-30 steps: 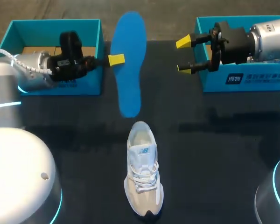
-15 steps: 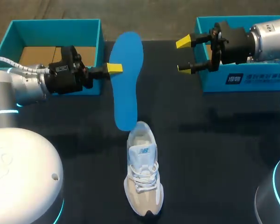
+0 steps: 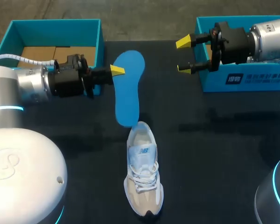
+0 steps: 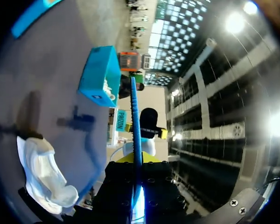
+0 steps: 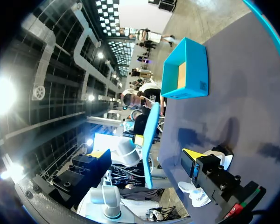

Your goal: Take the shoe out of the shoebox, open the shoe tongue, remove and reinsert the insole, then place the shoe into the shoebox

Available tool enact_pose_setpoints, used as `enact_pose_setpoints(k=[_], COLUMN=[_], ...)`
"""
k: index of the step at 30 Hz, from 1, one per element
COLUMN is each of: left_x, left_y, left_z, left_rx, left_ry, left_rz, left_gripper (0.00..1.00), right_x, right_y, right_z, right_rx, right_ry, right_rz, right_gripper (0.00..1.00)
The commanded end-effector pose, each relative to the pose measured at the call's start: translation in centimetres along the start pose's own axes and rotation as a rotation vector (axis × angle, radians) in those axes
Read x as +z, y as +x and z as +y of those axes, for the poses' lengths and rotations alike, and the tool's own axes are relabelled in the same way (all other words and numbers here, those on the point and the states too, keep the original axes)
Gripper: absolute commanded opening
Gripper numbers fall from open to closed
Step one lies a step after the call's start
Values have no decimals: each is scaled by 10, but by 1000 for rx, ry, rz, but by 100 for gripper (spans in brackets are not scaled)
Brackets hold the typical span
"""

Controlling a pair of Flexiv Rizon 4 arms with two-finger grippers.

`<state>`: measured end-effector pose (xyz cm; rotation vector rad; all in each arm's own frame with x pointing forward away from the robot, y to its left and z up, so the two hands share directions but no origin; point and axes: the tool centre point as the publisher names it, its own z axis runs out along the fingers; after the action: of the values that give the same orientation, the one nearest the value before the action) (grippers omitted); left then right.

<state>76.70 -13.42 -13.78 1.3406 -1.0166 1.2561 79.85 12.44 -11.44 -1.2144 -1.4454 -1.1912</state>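
My left gripper [image 3: 115, 70] sits in the upper left of the head picture. It is pinched tight on the side edge of the blue insole [image 3: 127, 91]. My left wrist camera shows the insole as a thin blue line, held flat between my two fingers.

The insole hangs in the upper middle. Its near end is still well above the back opening of the white shoe [image 3: 143, 173]. The tip is not inside yet. The shoe stands alone on the dark table [image 3: 214, 154], lower middle, with its toe pointing at the bottom edge.

My right gripper [image 3: 185, 55] is at the upper right, over the left wall of the right shoebox [image 3: 252, 79]. Its fingers are spread wide and hold nothing. The left shoebox [image 3: 56, 28] sits in the upper left corner.

I think I am on the step of putting the insole back in. Next I should tip the near end down into the shoe and slide it toward the toe. Nothing holds the shoe, so it may scoot away when I push. My free right gripper could steady it.
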Motion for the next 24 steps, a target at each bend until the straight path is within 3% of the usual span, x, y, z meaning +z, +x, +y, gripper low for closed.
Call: enact_pose_setpoints(k=[1, 19, 24], left_x=[9, 25, 25], left_y=[1, -11, -11], left_z=[-6, -28, -28], left_rx=[-61, 10, 10], left_ry=[12, 27, 27], left_rz=[-9, 17, 17], left_gripper=[0, 0, 0], right_x=[1, 1, -1], right_y=[0, 0, 20], right_z=[-1, -1, 6], right_rx=[0, 0, 0], right_ry=[-2, -2, 40], right_rz=[-2, -2, -158], right_gripper=[100, 100, 100])
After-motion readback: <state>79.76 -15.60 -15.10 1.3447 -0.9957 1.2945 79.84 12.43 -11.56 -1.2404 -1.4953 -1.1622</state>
